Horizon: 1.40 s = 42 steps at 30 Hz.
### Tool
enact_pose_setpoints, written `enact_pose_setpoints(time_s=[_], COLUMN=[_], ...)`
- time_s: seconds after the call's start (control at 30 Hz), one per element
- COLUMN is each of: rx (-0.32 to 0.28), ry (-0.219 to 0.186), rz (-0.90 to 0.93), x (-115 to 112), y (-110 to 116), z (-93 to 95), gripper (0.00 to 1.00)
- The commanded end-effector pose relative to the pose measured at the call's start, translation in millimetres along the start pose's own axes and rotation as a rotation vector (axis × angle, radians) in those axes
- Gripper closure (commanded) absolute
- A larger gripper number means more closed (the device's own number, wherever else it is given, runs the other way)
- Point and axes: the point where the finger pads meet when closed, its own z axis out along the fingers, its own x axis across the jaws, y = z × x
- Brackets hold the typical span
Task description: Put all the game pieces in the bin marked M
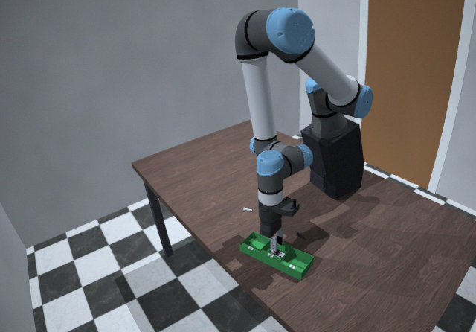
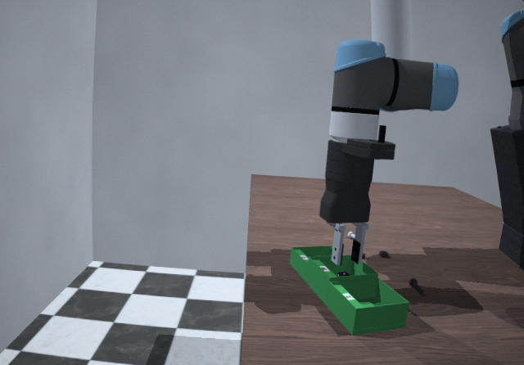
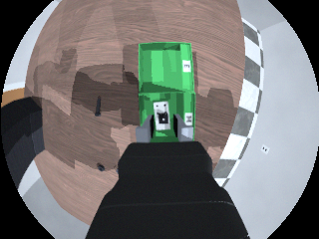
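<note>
Apparently midway: gripper [image 2: 350, 249], fingers apart and empty, hangs over the green bin's [image 2: 371, 313] middle compartment, where a dark piece [image 2: 341, 273] lies; two small dark items [image 2: 416, 285] remain at its 3 o'clock.

Links: white tubes between dark grey joint housings [image 1: 259, 90]
Joint caps: light blue, round, on each joint [image 1: 290, 30]
Seams: thin black rings where the grey housings meet the white tubes
Pedestal: black, blocky, faceted [image 1: 352, 184]
Wrist: grey body, white collar, black bracket with a short black peg [image 2: 371, 147]
Pincer: black stepped body, two slim fingers, both silver-grey
</note>
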Motion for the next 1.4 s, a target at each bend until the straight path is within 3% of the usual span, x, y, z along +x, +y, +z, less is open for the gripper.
enact_pose_setpoints(time_s=[0.0,0.63,0.67,1.37], rx=[0.001,0.0,0.001,0.001], ry=[-0.002,-0.001,-0.003,-0.002], rz=[-0.002,-0.001,-0.001,-0.002], x=[-2,-1,-3,-3], y=[-2,-1,-2,-2], z=[-19.1,-18.5,-23.1,-98.9], gripper=[0.36,0.36,0.0,0.0])
